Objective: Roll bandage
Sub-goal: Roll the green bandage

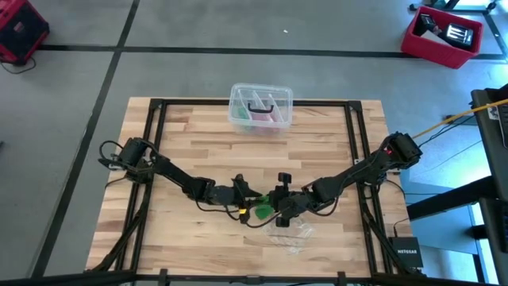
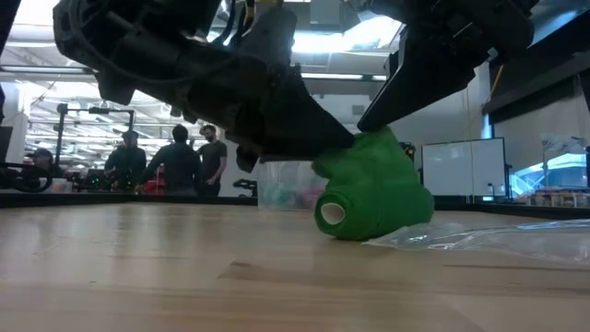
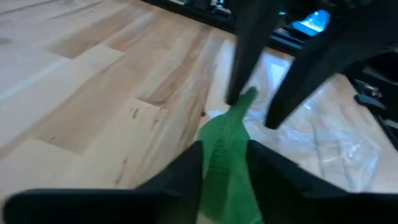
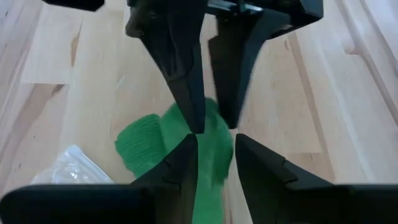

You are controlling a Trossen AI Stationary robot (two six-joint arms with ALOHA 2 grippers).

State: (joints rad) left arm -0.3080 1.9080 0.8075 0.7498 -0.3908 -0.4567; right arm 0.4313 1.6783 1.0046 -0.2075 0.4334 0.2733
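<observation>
**Bandage Handling: Grip Points and Nearby Containers**

Dark fingers of the left gripper point(image 3: 225, 168) fill the foreground of the left wrist view, one on each side of the bandage point(image 3: 227, 155), a bright green fabric strip running forward between them. The fingers flank the fabric closely; whether they clamp it cannot be told. Beyond the fingertips, the right gripper's fingers point(image 3: 245, 74) meet the strip's far end. Clear plastic wrapping point(image 3: 323, 143) lies flat just past the bandage.

Right wrist view: the right gripper point(image 4: 216, 146) straddles the green fabric point(image 4: 149, 149), with the opposing gripper's two fingers pointing in directly ahead, tips nearly touching. Firm closure cannot be confirmed here either.

Low view: the bandage point(image 2: 373, 198) sits on the tabletop point(image 2: 184, 267) directly under both grippers, partly rolled, with an open core at one end. Judged soft, light, elastic and easily crushed; take hold across the roll's width, not at the loose tail.

High view: both grippers meet over the bandage point(image 1: 260, 211) at the table's near centre. A clear plastic box point(image 1: 260, 108), lid on, stands well beyond both grippers, holding pink and green items.
</observation>
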